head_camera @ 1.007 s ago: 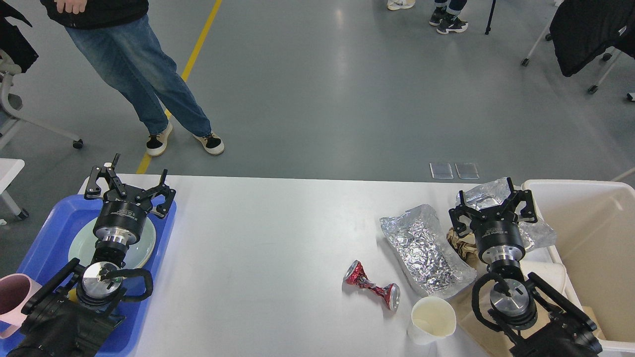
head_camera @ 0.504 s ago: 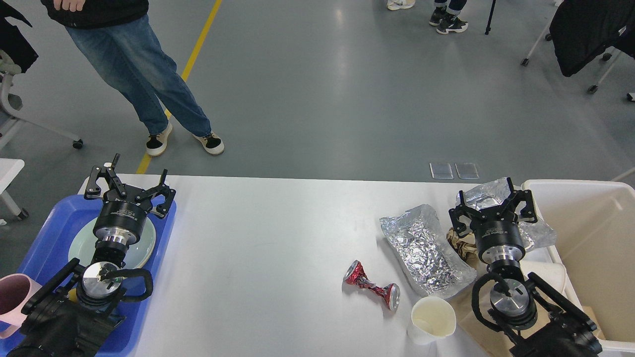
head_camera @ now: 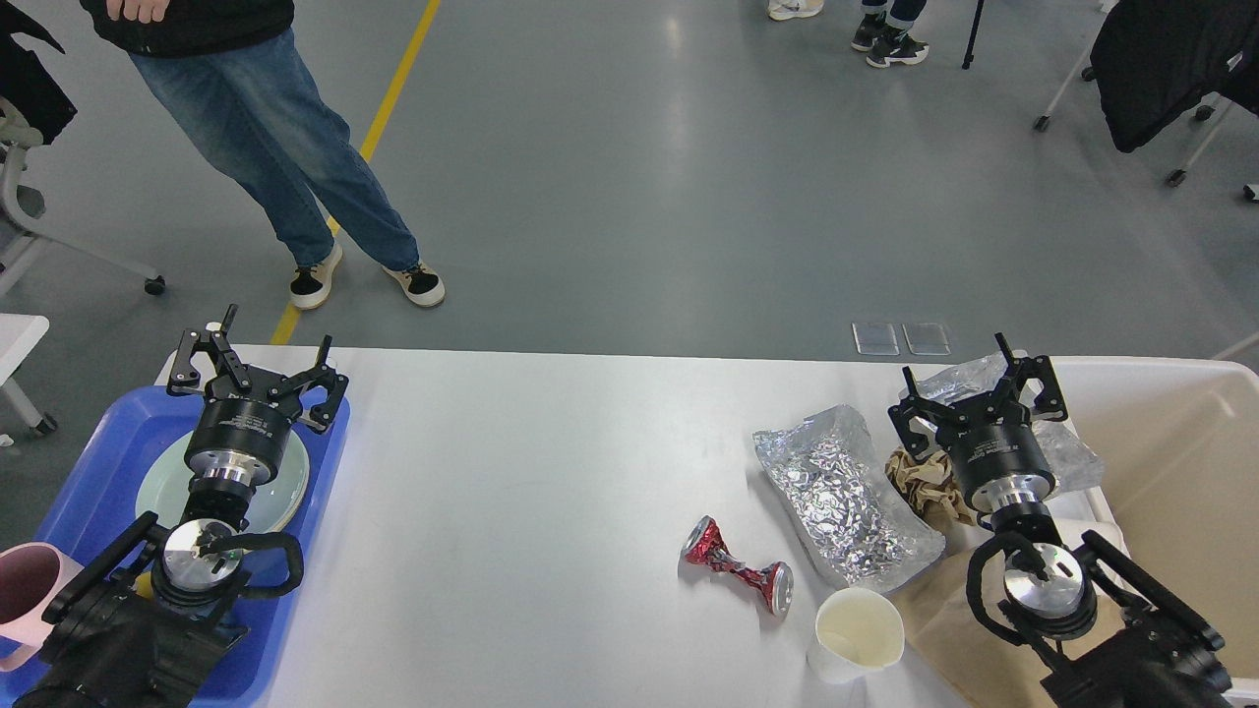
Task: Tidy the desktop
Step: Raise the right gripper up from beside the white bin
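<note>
Wide white bench [head_camera: 511, 492] fills the lower view, and it's cluttered on the right. Left tool [head_camera: 258, 366] hangs over the blue tray [head_camera: 108, 442] at the bench's left end, fingers spread wide, gripping nothing, above a pale green plate [head_camera: 285, 487]. A pink mug [head_camera: 29, 590] sits at the tray's near corner. Right tool [head_camera: 979, 385] is splayed open too, empty, over a foil wrapper [head_camera: 1072, 452] beside the cream bin [head_camera: 1180, 462]. Near it: crumpled brown paper [head_camera: 920, 482], a silver foil bag [head_camera: 846, 492], a crushed red can [head_camera: 740, 568], and a white paper cup [head_camera: 858, 634] standing upright at the near edge.
</note>
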{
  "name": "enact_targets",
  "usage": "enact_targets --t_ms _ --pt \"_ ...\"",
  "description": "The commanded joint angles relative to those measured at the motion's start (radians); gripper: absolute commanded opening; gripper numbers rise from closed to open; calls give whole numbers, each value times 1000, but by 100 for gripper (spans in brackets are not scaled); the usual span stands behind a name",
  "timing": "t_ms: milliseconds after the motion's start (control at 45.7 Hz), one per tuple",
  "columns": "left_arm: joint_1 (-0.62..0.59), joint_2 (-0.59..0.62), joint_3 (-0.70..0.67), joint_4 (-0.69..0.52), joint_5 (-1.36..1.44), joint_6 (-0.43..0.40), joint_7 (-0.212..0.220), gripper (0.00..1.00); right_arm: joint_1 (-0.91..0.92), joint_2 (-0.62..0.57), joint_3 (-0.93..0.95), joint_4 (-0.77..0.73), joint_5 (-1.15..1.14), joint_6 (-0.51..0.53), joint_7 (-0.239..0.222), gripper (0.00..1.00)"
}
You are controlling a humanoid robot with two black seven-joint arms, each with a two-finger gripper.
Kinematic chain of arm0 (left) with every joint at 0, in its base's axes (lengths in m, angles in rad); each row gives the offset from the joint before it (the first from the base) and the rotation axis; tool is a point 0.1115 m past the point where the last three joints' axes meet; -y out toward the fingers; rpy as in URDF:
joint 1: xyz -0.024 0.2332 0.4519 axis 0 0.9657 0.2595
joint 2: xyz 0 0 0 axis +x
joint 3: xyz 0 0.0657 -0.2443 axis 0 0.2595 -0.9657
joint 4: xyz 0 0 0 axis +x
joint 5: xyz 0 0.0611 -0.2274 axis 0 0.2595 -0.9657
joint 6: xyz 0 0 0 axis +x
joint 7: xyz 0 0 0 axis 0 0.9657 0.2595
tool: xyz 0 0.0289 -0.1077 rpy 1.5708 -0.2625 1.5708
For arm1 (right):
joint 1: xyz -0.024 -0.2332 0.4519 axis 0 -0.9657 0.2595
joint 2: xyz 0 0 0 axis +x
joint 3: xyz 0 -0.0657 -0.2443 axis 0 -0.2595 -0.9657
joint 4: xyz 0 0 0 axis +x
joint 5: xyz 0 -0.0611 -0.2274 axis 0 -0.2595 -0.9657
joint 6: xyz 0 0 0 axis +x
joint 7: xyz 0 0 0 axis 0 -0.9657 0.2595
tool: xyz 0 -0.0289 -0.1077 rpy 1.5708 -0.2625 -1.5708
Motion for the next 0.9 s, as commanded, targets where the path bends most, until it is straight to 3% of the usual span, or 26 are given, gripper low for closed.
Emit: enact_targets --t_ms 0,219,701,876 --pt "1 0 0 0 0 0 0 96 21 -9 30 -2 3 0 -19 100" --pt "1 0 0 0 0 0 0 96 51 0 121 -36 3 6 -8 100" --pt "1 1 0 0 0 1 0 96 5 2 107 -25 11 26 -16 100" --pt "0 0 0 0 0 0 0 96 -35 5 96 -27 9 176 -7 100"
